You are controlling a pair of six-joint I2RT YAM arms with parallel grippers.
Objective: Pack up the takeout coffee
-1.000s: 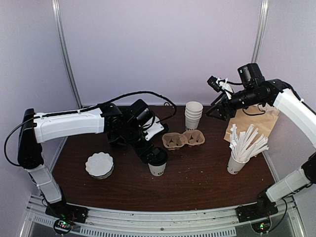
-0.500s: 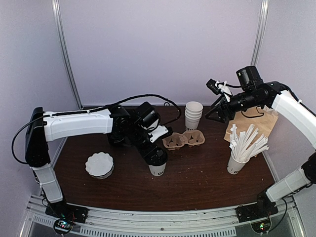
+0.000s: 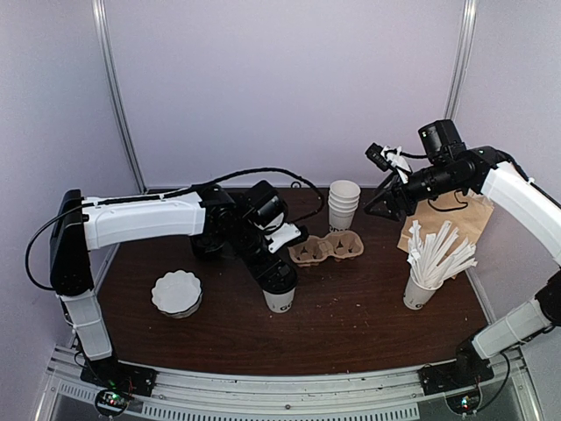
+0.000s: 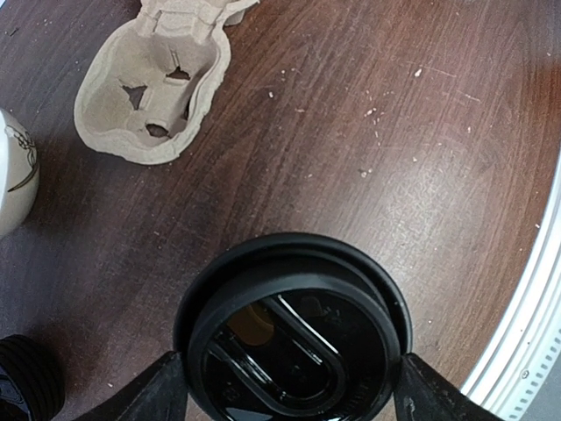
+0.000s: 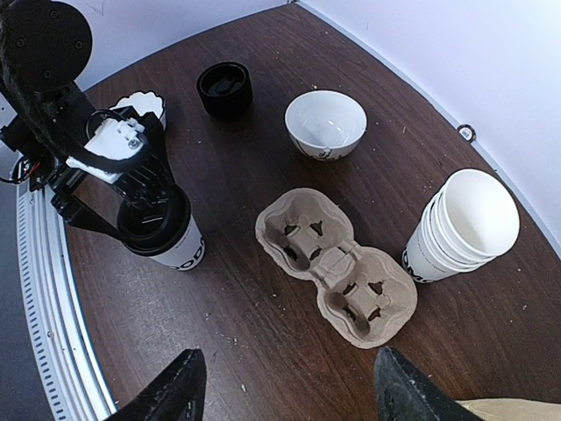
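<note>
1. The white tapered paper cup (image 3: 280,296) stands upright on the dark brown wooden bench (image 3: 351,324), near its middle, and carries a black round lid (image 4: 294,338).
2. The left gripper (image 3: 278,273) sits right over the cup. In the left wrist view its two fingers (image 4: 153,395) press against opposite sides of the lid's rim, holding it.
3. The right gripper (image 3: 386,200) hangs high over the far right of the bench, well apart from the cup, with its fingers (image 5: 180,386) spread wide and nothing between them.
4. A tan moulded-pulp two-cup carrier (image 3: 326,248) lies just beyond the cup, with both wells unfilled.
5. A nested stack of white paper cups (image 3: 344,206) stands behind the carrier.
6. A white cup bristling with paper-wrapped sticks (image 3: 429,263) stands to the right, in front of a brown paper bag (image 3: 456,215).
7. A white round bowl (image 5: 325,123) rests beyond the carrier.
</note>
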